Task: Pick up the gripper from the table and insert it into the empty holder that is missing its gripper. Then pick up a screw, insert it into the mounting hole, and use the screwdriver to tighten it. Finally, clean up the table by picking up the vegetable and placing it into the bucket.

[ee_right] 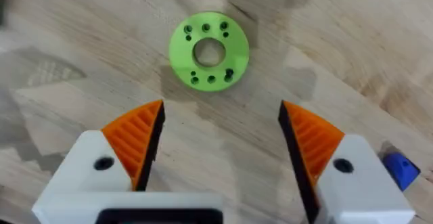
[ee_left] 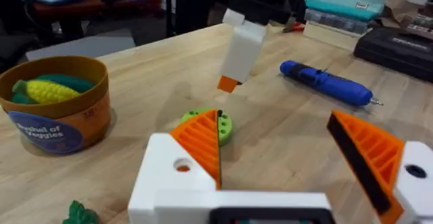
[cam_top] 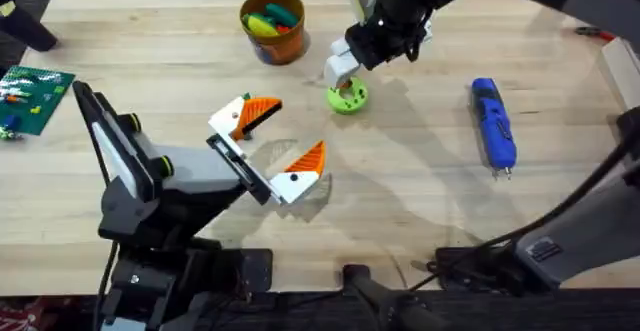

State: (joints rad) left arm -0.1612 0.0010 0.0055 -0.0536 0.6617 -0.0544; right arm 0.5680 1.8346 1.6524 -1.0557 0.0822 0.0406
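My right gripper (cam_top: 350, 76) hangs open above a flat green disc (cam_top: 347, 97) with a centre hole and several small holes; in the right wrist view the green disc (ee_right: 208, 50) lies ahead of the spread gripper (ee_right: 220, 112). My left gripper (cam_top: 297, 126) stands open over bare table (cam_top: 420, 211), holding nothing. The blue screwdriver (cam_top: 493, 123) lies to the right, apart from both grippers. The orange-brown bucket (cam_top: 272, 26) with toy pieces stands at the back. A small dark green leafy piece (ee_left: 80, 214), perhaps the vegetable, lies near the left gripper (ee_left: 276, 126). The holder is out of view, and a dark screw stands in one of the disc's small holes.
A green board (cam_top: 35, 96) with small parts lies at the table's left edge. A red-handled tool (cam_top: 595, 33) lies at the far right back. Open tabletop stretches between the disc and the screwdriver (ee_left: 325, 82).
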